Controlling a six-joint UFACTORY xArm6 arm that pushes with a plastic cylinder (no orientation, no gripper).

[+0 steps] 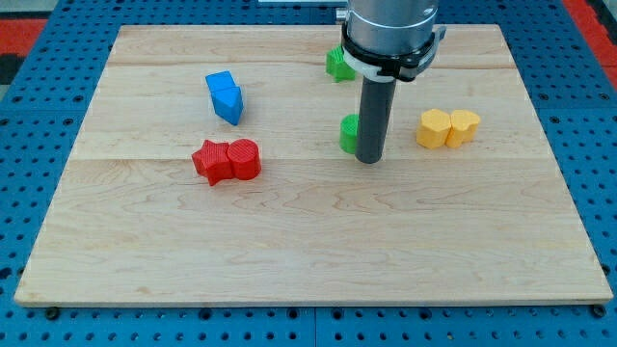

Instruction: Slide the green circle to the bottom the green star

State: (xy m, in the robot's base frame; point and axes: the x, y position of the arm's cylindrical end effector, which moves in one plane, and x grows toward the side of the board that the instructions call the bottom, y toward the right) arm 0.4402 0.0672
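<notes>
Mid-push, no claw fitted: my tip (pixel 369 159) touches the green circle (pixel 349 133) from the view's right, below the green star (pixel 336 64); next, nudge it upward.

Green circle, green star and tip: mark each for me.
Green circle (pixel 348 133), camera view: its visible left edge beside the rod.
Green star (pixel 335 65), camera view: its visible left part.
My tip (pixel 367 159), camera view: rod's bottom end.

My tip (pixel 369 159) sits touching the green circle (pixel 348 133) on its right. The green star (pixel 336 64) lies toward the view's top from that circle; the yellow pair (pixel 448 127) lies well right.
</notes>
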